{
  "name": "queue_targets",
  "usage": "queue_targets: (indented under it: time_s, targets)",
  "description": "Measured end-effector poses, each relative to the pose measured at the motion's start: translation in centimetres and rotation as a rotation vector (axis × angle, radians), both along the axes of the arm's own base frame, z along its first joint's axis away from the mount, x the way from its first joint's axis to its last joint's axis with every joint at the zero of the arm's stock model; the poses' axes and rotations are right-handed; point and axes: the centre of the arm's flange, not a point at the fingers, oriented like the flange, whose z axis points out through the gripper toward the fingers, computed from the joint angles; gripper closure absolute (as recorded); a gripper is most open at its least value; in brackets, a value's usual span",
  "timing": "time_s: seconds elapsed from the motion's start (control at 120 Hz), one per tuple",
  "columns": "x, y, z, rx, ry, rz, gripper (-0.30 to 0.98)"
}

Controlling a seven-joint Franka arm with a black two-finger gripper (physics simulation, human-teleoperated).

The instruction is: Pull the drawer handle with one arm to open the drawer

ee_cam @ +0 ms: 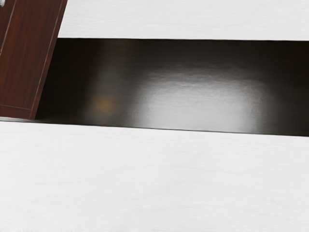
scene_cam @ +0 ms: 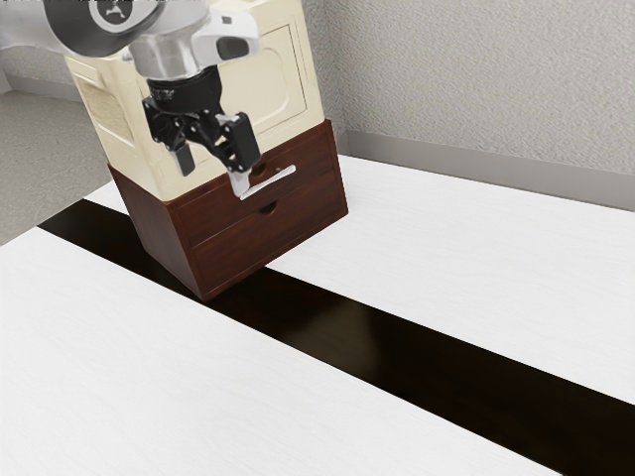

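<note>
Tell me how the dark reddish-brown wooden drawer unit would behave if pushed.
The dark reddish-brown wooden drawer unit looks stiff, its flat panels meeting at crisp edges. It would probably feel heavy, bearing the cream boxy cabinet. That stack might tip if shoved high, but its flat sides make rolling unlikely.

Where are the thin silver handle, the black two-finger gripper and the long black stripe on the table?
Silver handle [scene_cam: 269, 181]: exterior view, middle of its bar.
Gripper [scene_cam: 214, 169]: exterior view, between its open fingertips.
Black stripe [ee_cam: 186, 89]: wrist view, its shiny middle.
</note>
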Motion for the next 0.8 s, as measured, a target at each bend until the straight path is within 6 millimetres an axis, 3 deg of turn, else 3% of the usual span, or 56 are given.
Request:
queue_targets:
  time_s: [0.108, 0.242, 0.408, 0.617, 0.8]
  targets:
    - [0.3, -0.1, -0.5, -0.002, 0.008, 0.014, 0.00]
    - [0.6, -2.0, -1.3, -0.001, 0.026, -0.005, 0.00]
    - [1.2, -2.0, -2.6, -0.015, 0.047, 0.010, 0.00]
    - [7.1, -2.8, -5.1, 0.011, 0.012, -0.003, 0.00]
    - [12.8, -1.5, -9.7, -0.003, -0.035, -0.036, 0.00]
